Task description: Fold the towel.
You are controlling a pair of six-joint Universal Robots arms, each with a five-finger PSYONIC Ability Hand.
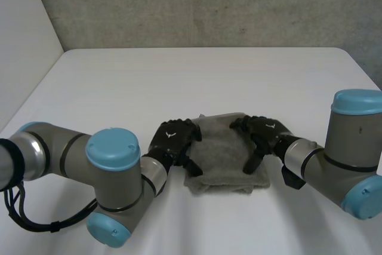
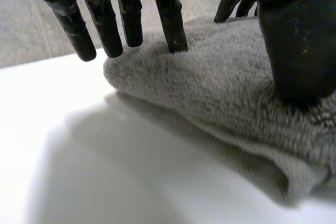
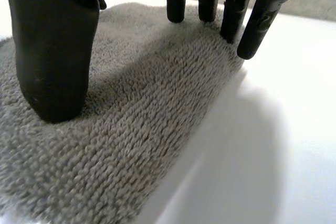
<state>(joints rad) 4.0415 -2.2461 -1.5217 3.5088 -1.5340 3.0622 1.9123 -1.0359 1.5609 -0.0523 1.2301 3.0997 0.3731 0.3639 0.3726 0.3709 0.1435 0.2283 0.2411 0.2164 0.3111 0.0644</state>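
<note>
A grey towel (image 1: 224, 153) lies folded into a small thick rectangle on the white table (image 1: 197, 82), between my two hands. My left hand (image 1: 173, 141) is at its left edge, open, with straight fingers (image 2: 170, 19) touching the cloth and the thumb (image 2: 296, 51) pressing on top of the towel (image 2: 220, 98). My right hand (image 1: 262, 135) is at the right edge, open too. Its fingers (image 3: 233, 17) rest along the far edge of the towel (image 3: 131, 119) and its thumb (image 3: 52, 61) presses down on the cloth.
A grey wall (image 1: 209, 4) rises behind the table's far edge. White tabletop stretches beyond the towel and to both sides. My two grey arms lie low over the table's near part.
</note>
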